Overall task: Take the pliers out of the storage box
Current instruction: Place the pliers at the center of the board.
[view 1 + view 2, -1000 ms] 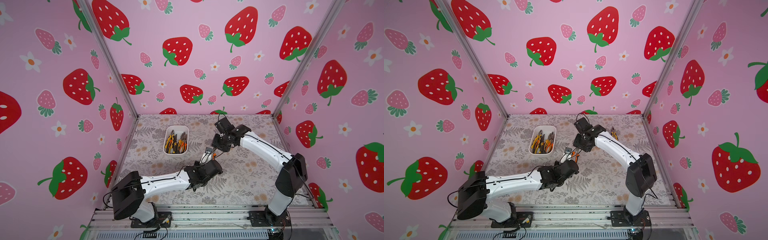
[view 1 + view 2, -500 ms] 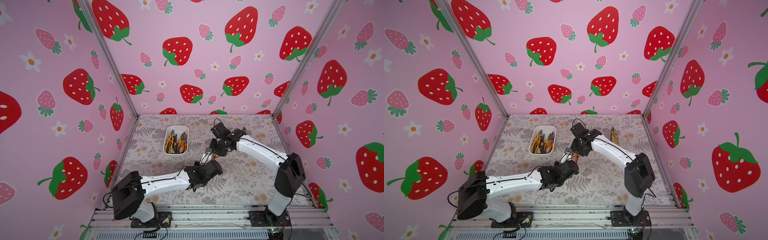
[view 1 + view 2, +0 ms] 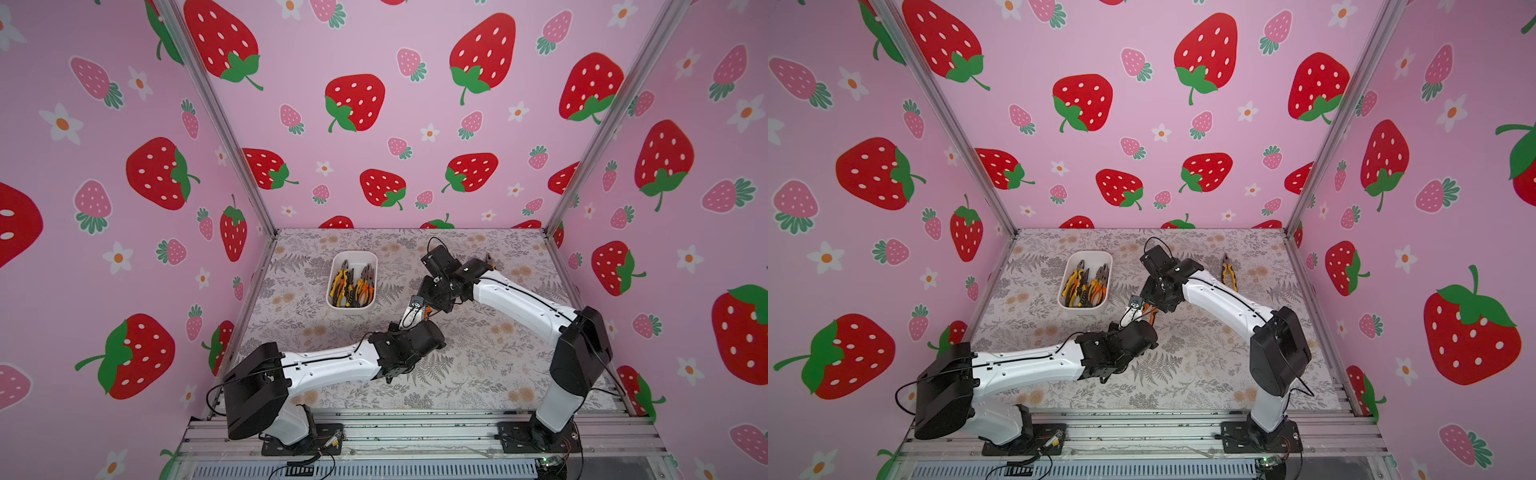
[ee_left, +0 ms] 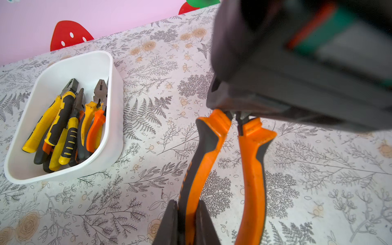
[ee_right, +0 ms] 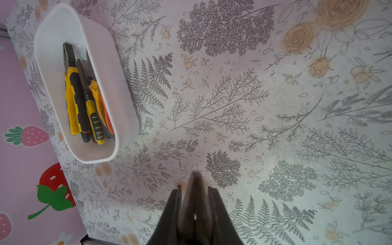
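one pair of orange-and-black-handled metal pliers (image 4: 206, 152) was out of the box, one handle clamped in the left gripper (image 4: 186, 212), its grey nose pinched by the right gripper (image 5: 194, 189). the shallow white plastic storage box (image 4: 114, 110), holding other yellow and orange pliers (image 4: 67, 127), sat ahead-left of both grippers, well apart.

Right gripper (image 5: 194, 189) clamping plier nose (image 5: 196, 179), storage box (image 5: 125, 118) — pliers (image 5: 74, 95) inside

Storage box (image 4: 114, 95): plain white. Pliers (image 4: 63, 118) in it: yellow/black and orange/black grips, dark grey heads. Orange pliers (image 4: 252, 169) at my black left fingers (image 4: 169, 224): orange with black inlays. Table cover (image 4: 148, 63): pale grey, dark fern line print, tan blossoms. Walls (image 3: 395, 50): pink, red strawberries, white flowers.
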`<state>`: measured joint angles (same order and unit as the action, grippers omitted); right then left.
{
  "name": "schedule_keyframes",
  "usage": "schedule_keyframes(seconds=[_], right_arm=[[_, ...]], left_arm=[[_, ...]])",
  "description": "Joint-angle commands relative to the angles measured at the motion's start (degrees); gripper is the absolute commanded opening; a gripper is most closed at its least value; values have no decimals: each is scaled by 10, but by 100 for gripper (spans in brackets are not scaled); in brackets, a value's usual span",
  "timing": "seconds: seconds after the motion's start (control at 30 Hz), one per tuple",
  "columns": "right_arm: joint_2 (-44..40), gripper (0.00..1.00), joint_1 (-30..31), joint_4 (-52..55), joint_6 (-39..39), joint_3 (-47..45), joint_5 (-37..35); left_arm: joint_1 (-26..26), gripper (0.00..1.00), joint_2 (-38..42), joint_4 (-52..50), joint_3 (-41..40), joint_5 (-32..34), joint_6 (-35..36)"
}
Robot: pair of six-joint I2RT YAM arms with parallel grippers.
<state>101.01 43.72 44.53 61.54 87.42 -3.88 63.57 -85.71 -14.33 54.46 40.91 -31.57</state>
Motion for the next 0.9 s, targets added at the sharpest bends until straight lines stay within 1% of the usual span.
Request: schedule_keyframes(seconds=[0.0, 0.1, 0.13, 0.17, 0.27, 0.33, 0.37, 0.43, 0.5, 0.57, 0.7, 0.77, 0.87], right_arm=[[-18, 0, 4, 16, -14, -4, -12], [-24, 0, 4, 16, -20, -3, -20], [-24, 0, 4, 17, -26, -1, -25], [-25, 0, 3, 19, -35, 3, -32], [-23, 0, -3, 42, -63, 28, -66], [-19, 0, -13, 62, -90, 50, -90], [-16, 0, -22, 75, -106, 62, -108], [-10, 0, -45, 92, -141, 83, -132], [0, 0, -72, 98, -178, 100, -146], [14, 0, -108, 99, -224, 118, -146], [60, 0, -158, 89, -331, 161, -139], [93, 0, -185, 84, -374, 186, -121], [144, 0, -223, 80, -413, 223, -75]], left_arm=[[2, 0, 3, 23, 27, 19, -2], [2, 0, 3, 23, 26, 13, -3], [2, 3, 2, 23, 27, 10, -3], [2, 18, 2, 24, 27, 6, -2], [2, 46, 4, 22, 27, -6, -5], [1, 63, 11, 8, 31, -8, -16], [1, 69, 18, -3, 33, -9, -21], [1, 72, 39, -16, 33, -11, -22], [2, 72, 67, -21, 24, -13, -21], [1, 72, 98, -27, 12, -14, -20], [1, 72, 139, -40, -10, -14, -18], [1, 72, 151, -42, -24, -14, -17], [-3, 72, 157, -35, -44, -16, -14]])
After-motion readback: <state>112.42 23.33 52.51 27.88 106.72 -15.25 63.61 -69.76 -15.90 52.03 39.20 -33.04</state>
